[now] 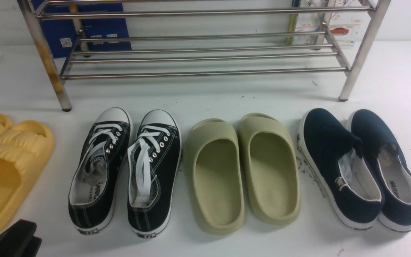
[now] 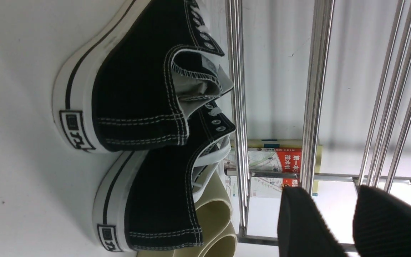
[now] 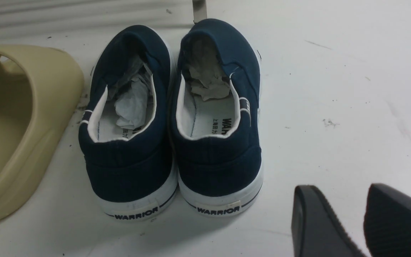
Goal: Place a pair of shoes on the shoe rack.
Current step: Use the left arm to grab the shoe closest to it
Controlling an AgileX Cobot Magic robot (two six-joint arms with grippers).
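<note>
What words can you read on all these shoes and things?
"WARRIOR": heel strips of both navy canvas slip-on shoes.
"WARRI", cut off: insole of one black canvas lace-up sneaker, and of one navy shoe.
Too blurred to read: the sneakers' heel tags, and the Chinese print on the red-and-white booklet behind the shiny steel-tube shoe rack.

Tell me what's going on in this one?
Nothing is being handled yet. The black sneakers sit side by side on the white surface in front of the shoe rack, whose visible bars hold no shoes. The left hand hangs open near their heels; the right hand is open near the navy slip-ons. Olive slides lie between the two pairs.
</note>
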